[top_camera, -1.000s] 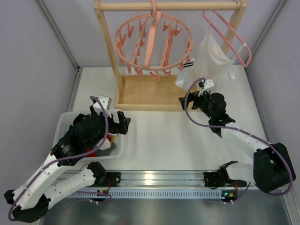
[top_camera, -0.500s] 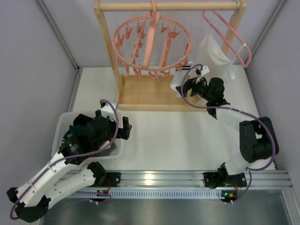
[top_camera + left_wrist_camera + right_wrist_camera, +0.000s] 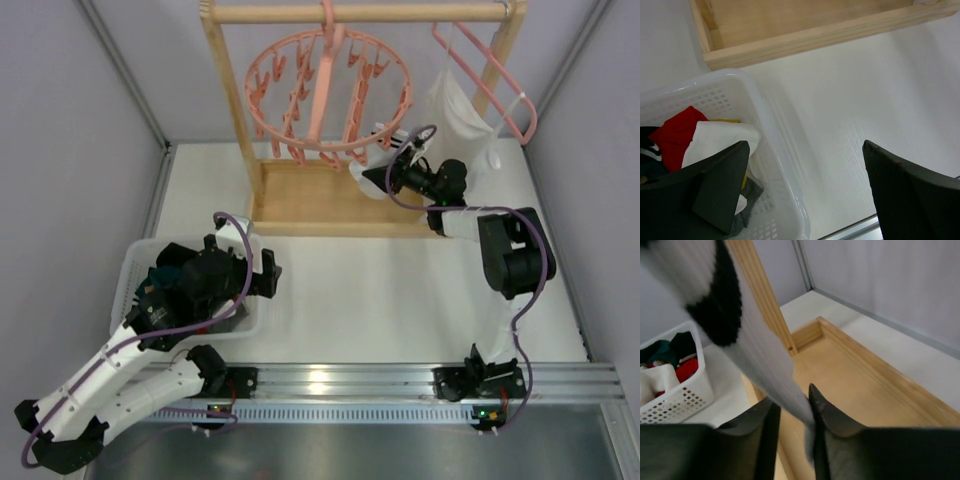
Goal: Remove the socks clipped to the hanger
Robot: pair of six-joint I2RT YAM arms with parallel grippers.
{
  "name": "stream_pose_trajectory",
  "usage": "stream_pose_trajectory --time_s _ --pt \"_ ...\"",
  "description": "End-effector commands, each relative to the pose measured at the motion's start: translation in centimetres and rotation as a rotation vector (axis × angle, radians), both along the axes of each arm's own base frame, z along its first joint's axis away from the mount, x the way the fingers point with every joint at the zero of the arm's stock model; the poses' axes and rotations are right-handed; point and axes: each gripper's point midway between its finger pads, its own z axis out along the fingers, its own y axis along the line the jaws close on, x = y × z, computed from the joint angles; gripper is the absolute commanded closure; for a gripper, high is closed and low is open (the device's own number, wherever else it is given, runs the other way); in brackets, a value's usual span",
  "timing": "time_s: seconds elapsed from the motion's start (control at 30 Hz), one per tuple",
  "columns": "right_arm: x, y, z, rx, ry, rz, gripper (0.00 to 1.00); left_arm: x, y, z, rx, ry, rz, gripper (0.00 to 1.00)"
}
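Sock (image 3: 760,360), white with a black band — right pincer (image 3: 792,407) nipped narrow on it below hanger (image 3: 318,100); best pulled straight down, steadily. Left pincer (image 3: 805,170) gapes wide.

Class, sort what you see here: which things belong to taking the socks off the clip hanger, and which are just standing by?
Job: striped sock; round clip hanger; right gripper pinching that sock; basket holding socks.

Standing by: white garment; triangular hanger; wooden rack.
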Motion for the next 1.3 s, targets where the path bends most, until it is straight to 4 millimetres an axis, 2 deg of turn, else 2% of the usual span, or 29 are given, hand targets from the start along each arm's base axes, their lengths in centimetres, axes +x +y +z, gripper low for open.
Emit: stream_pose_trajectory --time_s 0.0,0.03,0.1,0.13,0.17,0.23,0.3,0.33,0.37,0.43,0.47,0.5,0.53,0.57,0.6,0.63,0.67,0.7,0.77,0.8,0.87,0.9,0.93,0.97,1.0,1.1,1.13,1.2,1.27 --pt "-1.7 0.1 4.3 0.096 -0.161 0.077 0.78 0.3 -0.1 0.2 -0.016 -0.013 0.012 0.02" --pt "-2.0 0.0 4.6 0.104 -0.173 0.075 0.86 0.3 -0.1 0.2 -0.014 -0.012 0.012 0.02" --pt "-2.6 -0.1 4.2 0.105 -0.157 0.065 0.92 0.3 -0.1 0.2 -0.014 -0.012 0.013 0.02" --pt "-2.9 -0.1 4.7 0.100 -0.180 0.057 0.98 0.3 -0.1 0.4 -0.017 -0.014 0.015 0.02" --pt "-3.2 -0.3 4.0 0.098 -0.156 0.032 1.00 0.4 -0.1 0.5 -0.019 -0.015 0.017 0.02" --pt "-3.7 -0.5 4.2 0.080 -0.163 -0.002 1.00 0.4 -0.1 0.9 -0.033 -0.019 0.025 0.02" --pt "-4.1 -0.8 3.3 0.057 -0.152 -0.060 1.00 0.4 0.0 1.4 -0.054 -0.026 0.037 0.02" --pt "-4.5 -1.1 4.1 0.051 -0.167 -0.084 1.00 0.5 0.1 2.0 -0.068 -0.036 0.048 0.02" --pt "-4.5 -1.4 2.6 0.030 -0.113 -0.130 1.00 0.6 0.3 2.5 -0.077 -0.044 0.064 0.02" --pt "-5.5 -1.5 2.2 -0.023 -0.124 -0.180 1.00 0.7 0.2 3.7 -0.112 -0.056 0.076 0.02" --pt "-5.1 -2.0 1.0 -0.058 -0.082 -0.247 1.00 0.8 0.4 4.2 -0.126 -0.064 0.091 0.02" --pt "-5.8 -1.5 0.9 -0.086 -0.102 -0.265 1.00 0.7 0.2 5.3 -0.162 -0.070 0.094 0.02" --pt "-6.7 -1.9 0.9 -0.096 -0.101 -0.293 1.00 0.8 0.0 5.8 -0.180 -0.071 0.095 0.02" --pt "-6.7 -2.3 0.7 -0.108 -0.090 -0.347 1.00 0.8 -0.1 6.3 -0.199 -0.073 0.098 0.02" --pt "-7.8 -1.7 0.7 -0.130 -0.087 -0.351 1.00 0.9 -0.3 7.6 -0.231 -0.081 0.106 0.02" --pt "-8.5 -1.9 -0.3 -0.152 -0.062 -0.372 1.00 1.0 -0.4 8.2 -0.244 -0.087 0.111 0.02" --pt "-8.4 -2.4 -0.4 -0.164 -0.054 -0.437 1.00 1.2 -0.4 9.0 -0.258 -0.093 0.118 0.02" --pt "-9.8 -1.2 -0.4 -0.185 -0.060 -0.423 1.00 1.7 -0.3 10.3 -0.271 -0.111 0.150 0.02" --pt "-10.5 -1.3 -0.9 -0.211 -0.045 -0.490 1.00 2.3 -0.3 11.9 -0.280 -0.131 0.174 0.02" --pt "-11.9 0.0 -0.5 -0.208 -0.057 -0.469 1.00 2.8 -0.5 13.5 -0.289 -0.149 0.179 0.02" --pt "-12.6 0.0 -0.8 -0.213 -0.039 -0.517 1.00 3.1 -0.8 15.2 -0.309 -0.167 0.178 0.02" --pt "-13.6 0.9 -0.4 -0.210 -0.046 -0.511 1.00 3.4 -1.1 17.0 -0.325 -0.190 0.175 0.02" --pt "-13.9 1.1 -0.5 -0.228 -0.041 -0.527 1.00 3.5 -1.2 17.9 -0.330 -0.201 0.174 0.02" --pt "-13.9 0.7 -0.4 -0.236 -0.037 -0.587 1.00 3.6 -1.4 18.8 -0.327 -0.215 0.166 0.02" --pt "-14.9 2.0 -0.3 -0.244 -0.042 -0.568 1.00 4.0 -1.7 20.3 -0.337 -0.234 0.165 0.02" --pt "-16.0 3.7 0.3 -0.260 -0.052 -0.584 1.00 5.1 -3.1 22.8 -0.319 -0.265 0.145 0.02" --pt "-16.1 4.3 1.0 -0.250 -0.058 -0.588 1.00 5.5 -3.4 23.2 -0.309 -0.274 0.147 0.02" --pt "-16.8 5.5 0.9 -0.270 -0.064 -0.596 1.00 6.3 -4.9 24.1 -0.280 -0.287 0.139 0.02" --pt "-17.4 6.8 1.9 -0.248 -0.067 -0.594 1.00 6.6 -5.8 24.4 -0.245 -0.300 0.141 0.02"
